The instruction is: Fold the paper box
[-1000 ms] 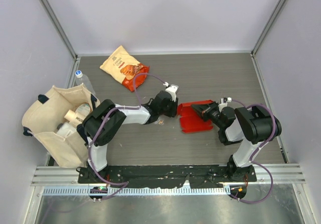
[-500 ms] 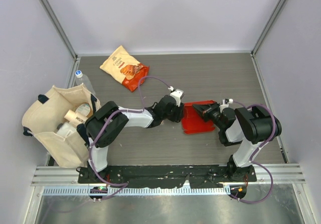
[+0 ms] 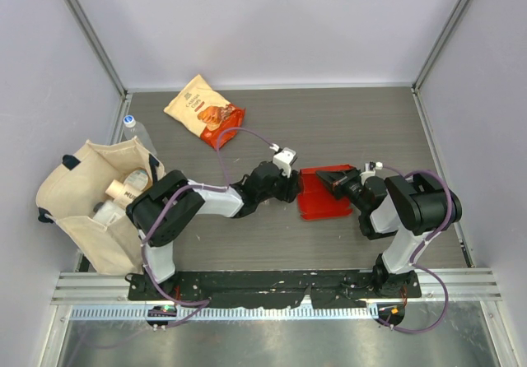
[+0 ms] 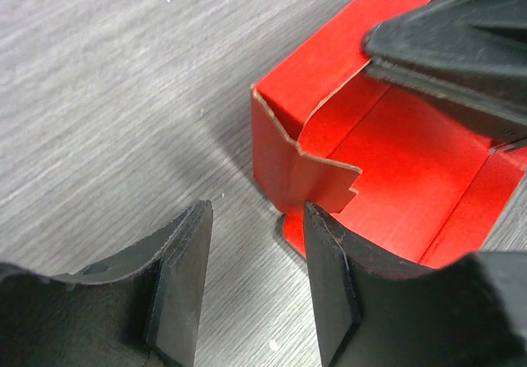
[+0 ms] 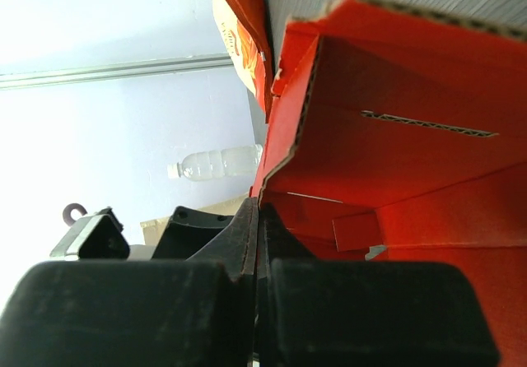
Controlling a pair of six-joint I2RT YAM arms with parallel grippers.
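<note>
The red paper box (image 3: 323,198) lies open-topped in the middle of the table, its left wall standing with a torn-looking notched edge (image 4: 300,149). My right gripper (image 3: 338,178) is shut on a wall of the paper box (image 5: 395,137), the cardboard edge pinched between its fingers (image 5: 257,219). My left gripper (image 3: 291,188) is low over the table just left of the box, open (image 4: 257,281), with only bare tabletop between its pads. Its right finger (image 4: 329,276) is close to the box's near-left corner; I cannot tell whether it touches.
An orange-and-cream snack bag (image 3: 204,110) lies at the back left. A canvas tote (image 3: 90,206) holding items stands at the left edge, with a clear plastic bottle (image 3: 136,132) behind it. Frame posts and white walls bound the table.
My left gripper stayed close to the box's left side and opened its jaws. The box swung from tilted to squarer. The right gripper stayed shut on the box.
</note>
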